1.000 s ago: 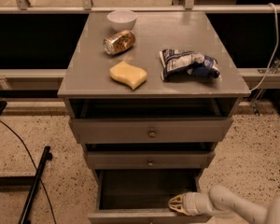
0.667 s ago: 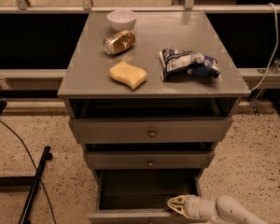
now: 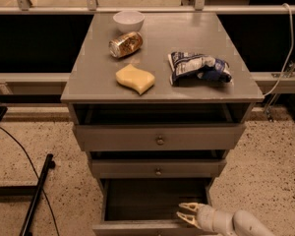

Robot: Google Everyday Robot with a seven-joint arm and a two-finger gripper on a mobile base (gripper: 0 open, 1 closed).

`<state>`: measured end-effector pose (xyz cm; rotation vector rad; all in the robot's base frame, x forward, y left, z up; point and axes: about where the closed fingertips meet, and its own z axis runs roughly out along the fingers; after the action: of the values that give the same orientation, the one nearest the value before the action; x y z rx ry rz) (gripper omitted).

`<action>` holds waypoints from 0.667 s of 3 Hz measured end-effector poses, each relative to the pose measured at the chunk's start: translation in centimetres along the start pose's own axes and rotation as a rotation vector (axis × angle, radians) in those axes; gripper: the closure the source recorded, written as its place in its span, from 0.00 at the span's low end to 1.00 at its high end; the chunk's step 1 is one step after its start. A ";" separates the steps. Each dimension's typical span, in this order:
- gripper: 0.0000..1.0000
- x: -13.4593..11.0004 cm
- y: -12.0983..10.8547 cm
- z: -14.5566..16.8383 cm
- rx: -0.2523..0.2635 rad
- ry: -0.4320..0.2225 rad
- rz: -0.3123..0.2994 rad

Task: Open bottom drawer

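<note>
The bottom drawer [image 3: 152, 227] of the grey cabinet is pulled out toward me; its dark inside [image 3: 147, 200] shows and its front panel sits at the lower edge of the view. Its knob is cut off by the frame edge. My gripper [image 3: 188, 214], white with pale fingers, hovers over the drawer's right front corner, pointing left, with the arm coming in from the lower right. Its two fingers stand apart with nothing between them.
The middle drawer [image 3: 157, 169] and the top drawer [image 3: 160, 138] sit partly pulled out above. On the cabinet top [image 3: 88, 77] lie a white bowl [image 3: 128, 19], a can on its side [image 3: 125, 44], a yellow sponge [image 3: 134, 78] and a blue-white chip bag [image 3: 199, 67]. A black stand [image 3: 37, 195] lies on the floor at left.
My gripper has risen a little and turned, staying at the drawer's right front corner. The bottom drawer stays pulled out.
</note>
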<state>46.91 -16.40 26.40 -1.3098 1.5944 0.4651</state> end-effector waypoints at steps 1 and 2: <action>0.83 -0.3 -1.4 -0.1 0.015 0.023 0.010; 1.00 -0.1 -2.5 0.5 0.002 0.060 -0.001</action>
<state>49.37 -16.80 26.95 -1.3340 1.6428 0.4265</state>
